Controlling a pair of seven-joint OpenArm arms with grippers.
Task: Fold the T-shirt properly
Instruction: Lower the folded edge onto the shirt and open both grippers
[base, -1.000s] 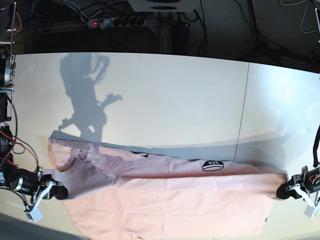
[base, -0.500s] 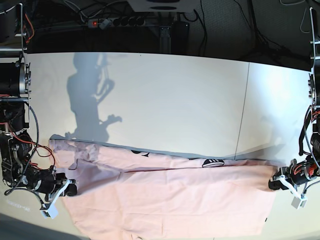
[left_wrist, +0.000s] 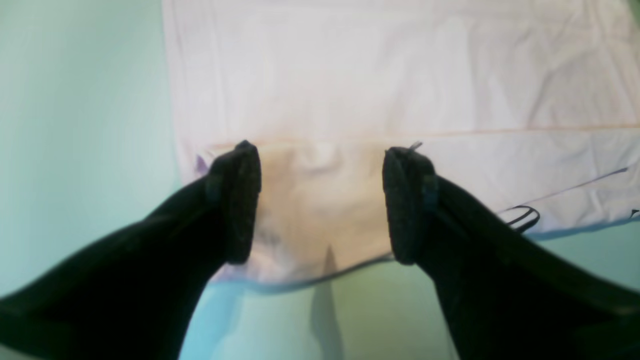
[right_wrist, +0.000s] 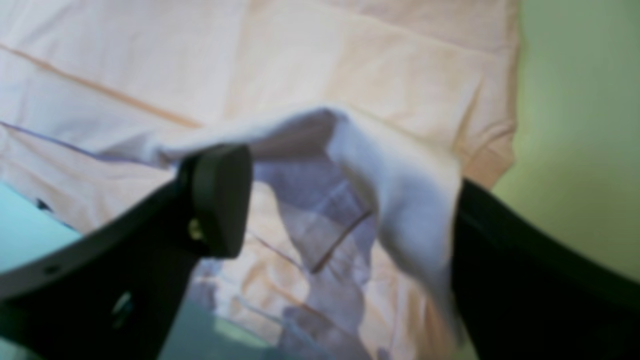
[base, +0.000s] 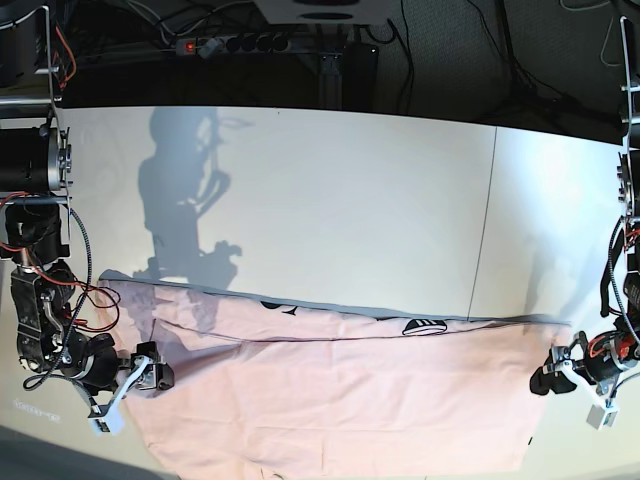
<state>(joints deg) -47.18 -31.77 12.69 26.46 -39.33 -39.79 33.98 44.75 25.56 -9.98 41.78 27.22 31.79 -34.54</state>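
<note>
The T-shirt (base: 340, 390) is pale pink and lies stretched along the front of the table, folded lengthwise, with black lettering (base: 425, 326) peeking out at its far edge. My left gripper (base: 558, 378) stands open at the shirt's right end. In the left wrist view its fingers (left_wrist: 240, 200) straddle the hem of the T-shirt (left_wrist: 400, 75), which lies flat under them. My right gripper (base: 147, 375) is open at the shirt's left end. In the right wrist view, which is blurred, a loose fold of the T-shirt (right_wrist: 400, 210) drapes against one finger of the right gripper (right_wrist: 340, 215).
The white table (base: 330, 200) has a seam (base: 485, 220) right of centre. A power strip (base: 240, 43) and cables lie behind its far edge. The shirt's near hem reaches close to the table's front edge.
Both grippers have gone from shut to open and let go of the shirt's ends. The cloth has settled flatter on the table, and both arms have shifted slightly inward.
</note>
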